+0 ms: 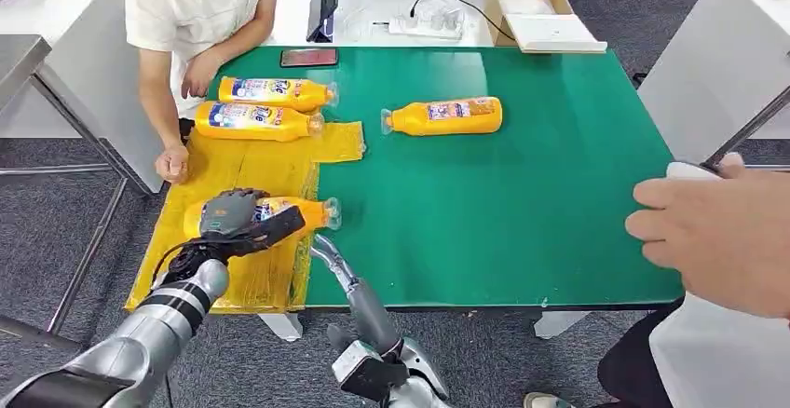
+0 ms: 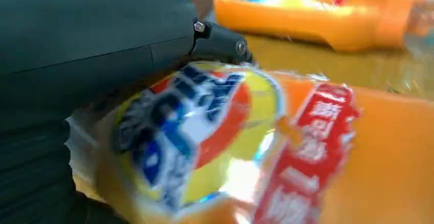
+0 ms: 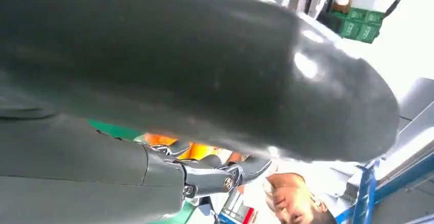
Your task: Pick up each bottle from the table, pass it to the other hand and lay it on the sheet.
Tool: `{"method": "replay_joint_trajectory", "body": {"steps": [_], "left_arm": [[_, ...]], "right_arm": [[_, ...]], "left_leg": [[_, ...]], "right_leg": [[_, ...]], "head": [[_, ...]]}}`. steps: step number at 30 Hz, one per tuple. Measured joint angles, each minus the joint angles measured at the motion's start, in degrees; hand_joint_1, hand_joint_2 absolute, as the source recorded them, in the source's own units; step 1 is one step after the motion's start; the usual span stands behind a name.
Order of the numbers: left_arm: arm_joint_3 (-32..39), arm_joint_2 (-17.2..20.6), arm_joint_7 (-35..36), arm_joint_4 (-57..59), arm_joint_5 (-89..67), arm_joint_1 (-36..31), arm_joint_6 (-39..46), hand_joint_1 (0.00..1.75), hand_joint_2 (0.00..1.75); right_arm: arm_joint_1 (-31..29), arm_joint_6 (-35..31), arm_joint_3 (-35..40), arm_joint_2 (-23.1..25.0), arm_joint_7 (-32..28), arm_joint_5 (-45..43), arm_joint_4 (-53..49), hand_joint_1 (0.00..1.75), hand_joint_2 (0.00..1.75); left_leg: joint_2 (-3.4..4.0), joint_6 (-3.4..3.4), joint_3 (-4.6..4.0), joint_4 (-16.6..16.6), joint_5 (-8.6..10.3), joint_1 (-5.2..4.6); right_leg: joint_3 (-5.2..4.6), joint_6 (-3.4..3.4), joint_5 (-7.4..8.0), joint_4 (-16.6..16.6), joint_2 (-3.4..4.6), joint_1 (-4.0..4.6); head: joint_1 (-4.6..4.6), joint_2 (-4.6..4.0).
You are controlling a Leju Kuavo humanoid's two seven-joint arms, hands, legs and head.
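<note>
An orange bottle (image 1: 312, 210) (image 2: 286, 152) lies on its side on the yellow sheet (image 1: 251, 161), near the front of the table. My left hand (image 1: 238, 214) (image 2: 77, 45) lies over its label end and is open, not gripping it. Two more orange bottles (image 1: 275, 93) (image 1: 251, 121) lie side by side at the sheet's far end; one of them (image 2: 317, 14) appears in the left wrist view. A fourth bottle (image 1: 445, 115) lies on the bare green table (image 1: 484, 203). My right hand (image 1: 373, 371) (image 3: 179, 70) is held above table height at the front table edge and holds nothing.
A seated person at the far left rests a hand (image 1: 172, 161) on the sheet's edge. Another person's hand (image 1: 717, 231) reaches in from the right, level with the table's right edge. A phone (image 1: 308, 57) lies at the table's far edge.
</note>
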Motion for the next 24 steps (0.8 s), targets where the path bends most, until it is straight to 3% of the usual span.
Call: {"method": "replay_joint_trajectory", "body": {"steps": [6, 19, 24], "left_arm": [[0.04, 0.61, -6.05, -0.07, 6.31, -1.23, -10.09, 0.0, 0.0], [0.04, 1.4, -7.4, -0.18, 7.4, -1.25, -11.57, 0.0, 0.0], [0.11, 2.45, -13.5, -2.38, 14.3, -0.45, -17.1, 0.0, 0.0]], "right_arm": [[-0.15, 0.46, 0.0, 0.18, -0.59, 0.24, 0.81, 0.0, 0.0], [-0.17, 0.46, 0.0, 0.26, -0.61, 0.59, 0.94, 0.0, 0.0], [-0.22, 0.79, -0.17, 0.26, -0.59, 0.5, 1.27, 0.0, 0.0]], "left_leg": [[-0.53, -0.01, 0.12, 0.0, 0.02, 0.0], [-0.55, 0.0, 0.17, 0.0, 0.1, -0.02], [-0.56, -0.01, 0.16, -0.01, 0.1, -0.01]], "right_leg": [[0.26, -0.01, -0.06, 0.01, -0.38, -0.01], [0.33, -0.01, -0.04, 0.01, -0.4, -0.01], [0.33, -0.02, -0.05, 0.02, -0.42, -0.02]], "head": [[0.02, 0.0], [0.02, 0.0], [0.02, 0.0]]}}
